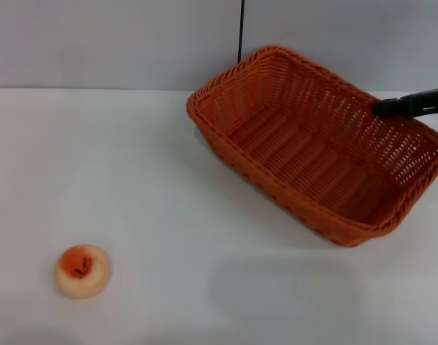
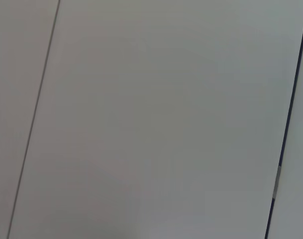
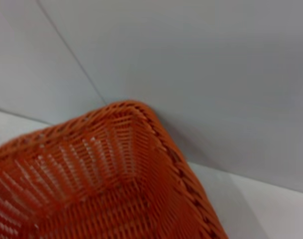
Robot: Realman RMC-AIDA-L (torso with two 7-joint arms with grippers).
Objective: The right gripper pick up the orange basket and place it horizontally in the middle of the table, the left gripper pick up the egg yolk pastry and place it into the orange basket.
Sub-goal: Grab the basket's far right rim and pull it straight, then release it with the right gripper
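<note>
Basket (image 1: 312,154) skewed at two o'clock, right gripper (image 1: 413,104) over its far rim; finger state unclear.
Light, stiff wicker: take the braided rim. Pastry (image 1: 82,270) at seven o'clock.

Right gripper (image 1: 380,108) entering from the right edge in head view, black finger reaching leftward, finger spacing indiscernible, left gripper unseen

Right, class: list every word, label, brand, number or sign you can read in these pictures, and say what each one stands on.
None: no readable text in any view.
Orange woven wicker basket: no label.
Round cream pastry with orange-red top: dark specks only, no writing.
Black right gripper at the basket's far rim: no visible marking.
</note>
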